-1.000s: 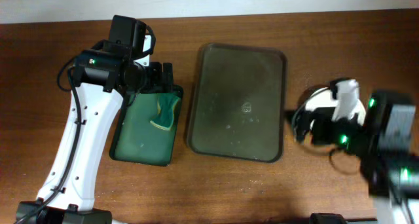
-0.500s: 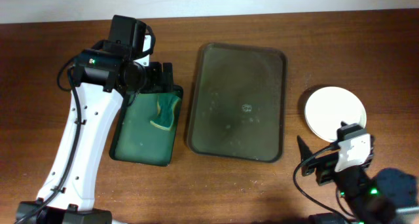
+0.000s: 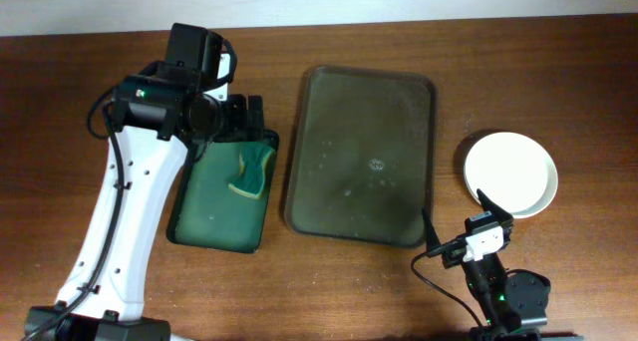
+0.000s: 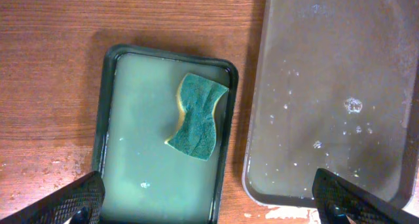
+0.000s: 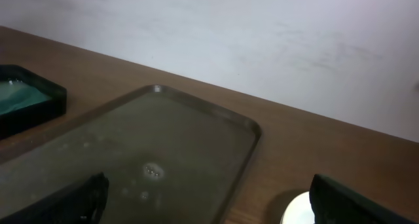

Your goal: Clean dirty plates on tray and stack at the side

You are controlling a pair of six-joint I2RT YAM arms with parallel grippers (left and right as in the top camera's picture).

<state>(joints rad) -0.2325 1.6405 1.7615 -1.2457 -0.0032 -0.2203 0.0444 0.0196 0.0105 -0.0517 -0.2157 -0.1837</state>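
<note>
**Tray bare, plates at the side, both my claws empty**

My right claw [image 5: 208,185] hangs low near the front edge of the table [image 3: 80,82]. Its fingers are spread wide with nothing between them, and it looks out over the tray [image 3: 349,122]. That big olive tray holds no plate at all, only beads and streaks of water on its floor. The plates [image 3: 511,173] sit on the wood just right of the tray, clear of its rim. From above they show as one clean white round, so I cannot tell how many are stacked there. I judge the spot keeps washed dishes off the wet tray and within my right arm's reach.

My left claw [image 4: 206,185] hovers over the small green tray [image 4: 108,119], fingers likewise apart and empty. The sponge [image 4: 196,116] lies inside it, toward the side nearest the big tray, on a film of pale liquid. That seems a sensible place to park it, since it drips into the basin rather than onto the wood. With no dirty plate in sight, the job looks finished or nearly so.
</note>
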